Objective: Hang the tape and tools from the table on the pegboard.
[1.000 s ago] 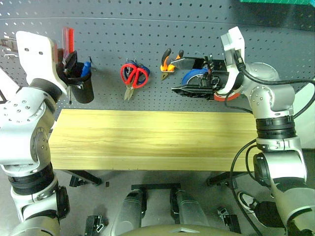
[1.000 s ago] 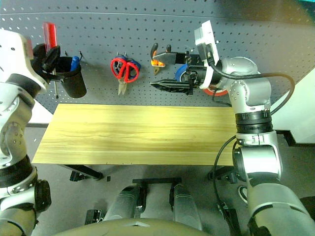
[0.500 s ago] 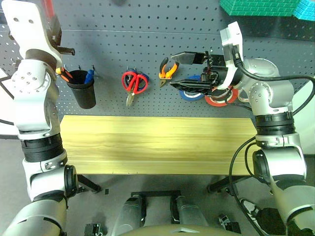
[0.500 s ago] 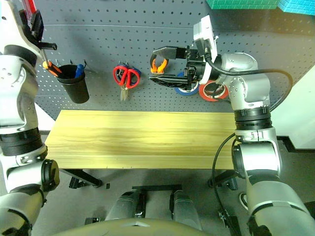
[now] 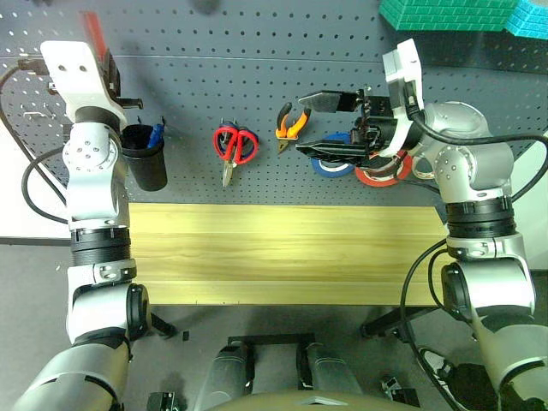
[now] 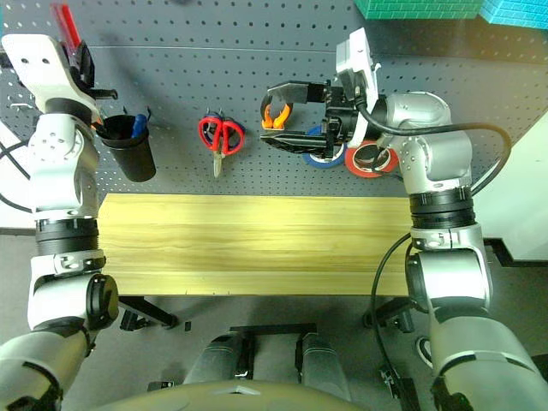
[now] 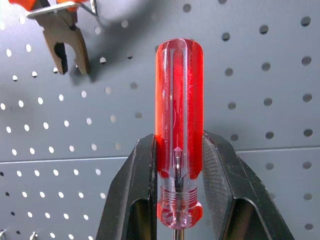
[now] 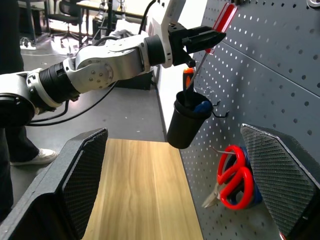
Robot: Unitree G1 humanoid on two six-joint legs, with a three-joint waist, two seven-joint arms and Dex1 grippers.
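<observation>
Screwdriver first: its clear red handle stands upright between the two black fingers of the left end effector, which is clamped on the lower part of the handle, with the thin metal shaft running down out of the grip. That end effector is held high against the pegboard, at its left end, directly above a black cup that hangs on the board; the shaft's tip reaches into the cup's mouth, where an orange-handled tool and a blue one already stand. To the right along the board hang the red-handled scissors, with a blue-handled pair mostly hidden behind them, and then the pliers with orange and black grips, jaws pointing down. The right end effector points sideways along the board toward the left, its fingers spread wide apart with nothing between them; the upper finger sits just beside the pliers and the lower one crosses in front of a blue roll. Next to that roll hangs the red tape, partly hidden behind the right wrist. The worktop below is a long pale wooden board, well apart from both end effectors.
</observation>
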